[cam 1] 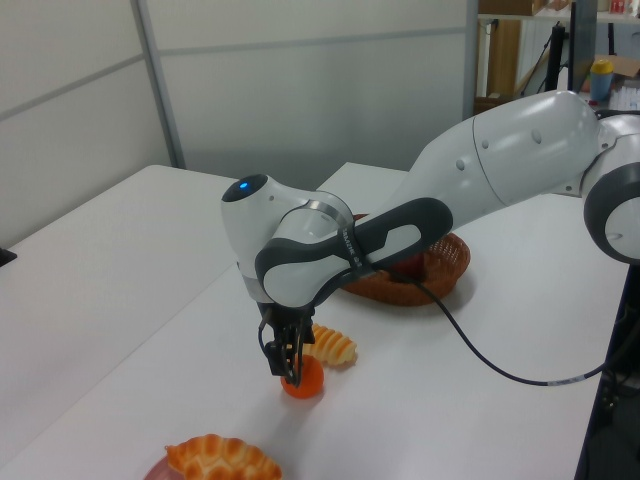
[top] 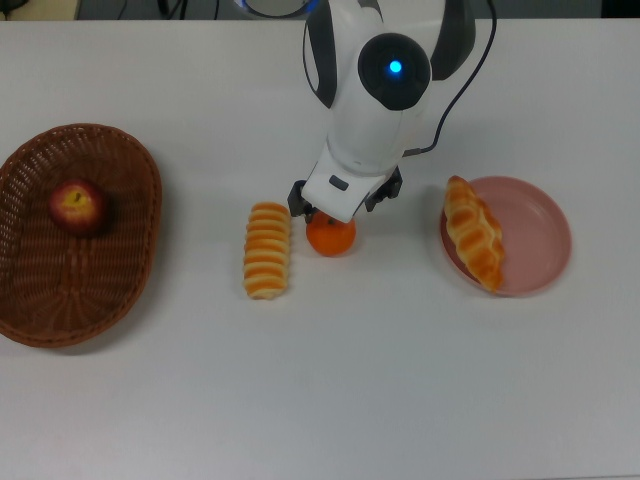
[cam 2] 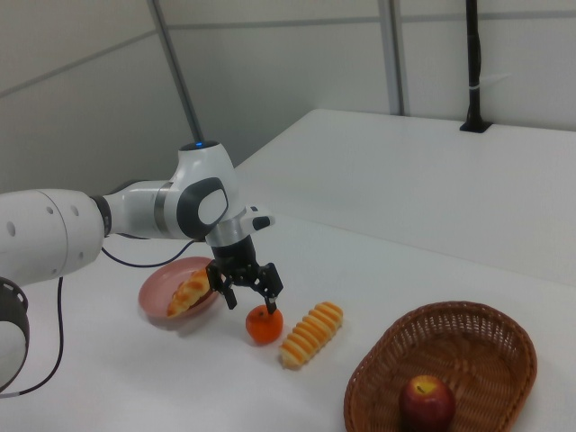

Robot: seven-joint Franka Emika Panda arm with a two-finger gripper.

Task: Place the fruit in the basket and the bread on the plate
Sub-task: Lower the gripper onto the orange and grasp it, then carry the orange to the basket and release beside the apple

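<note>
Setting: a laboratory or office-type test room. Indicators: a plain white worktop [cam 1: 120,260], grey partition wall panels [cam 1: 300,90] with metal framing, a black post [cam 2: 474,63] at the worktop edge, and shelving [cam 1: 520,50] in the background.

White Panda arm, blue light lit on its wrist housing, reached in from the top view's upper edge and bent steeply down, black gripper [cam 2: 247,297] pointed vertically, fingers [cam 2: 271,290] spread apart low above the desk.
</note>
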